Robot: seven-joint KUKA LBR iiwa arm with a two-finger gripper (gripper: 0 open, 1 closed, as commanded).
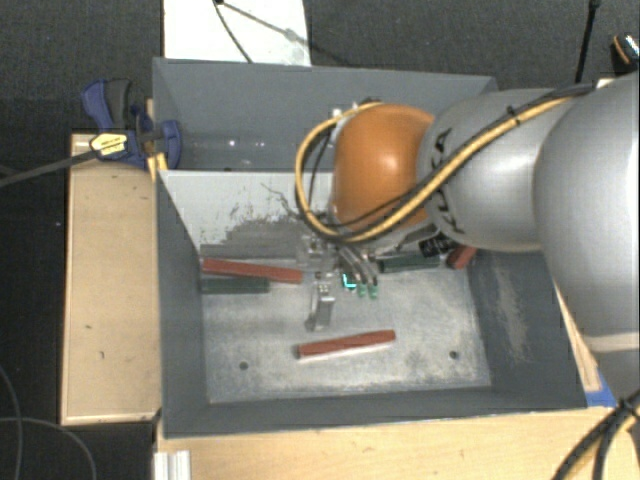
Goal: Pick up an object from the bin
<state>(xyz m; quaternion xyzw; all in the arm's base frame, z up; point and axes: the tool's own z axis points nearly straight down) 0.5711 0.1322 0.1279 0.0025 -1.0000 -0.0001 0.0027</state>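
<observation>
my gripper (321, 308) low over mid bin (440, 328) floor; open or closed, cannot tell. red-brown stick (345, 345) lies just beside me toward near wall, long axis running left-right.

No lettering, number, brand or sign can be read anywhere (not on the grey bin (432, 330), the red-brown stick (345, 345) lying in it, the white sheet (262, 20) behind it, or the arm's orange cover (380, 163)).
</observation>
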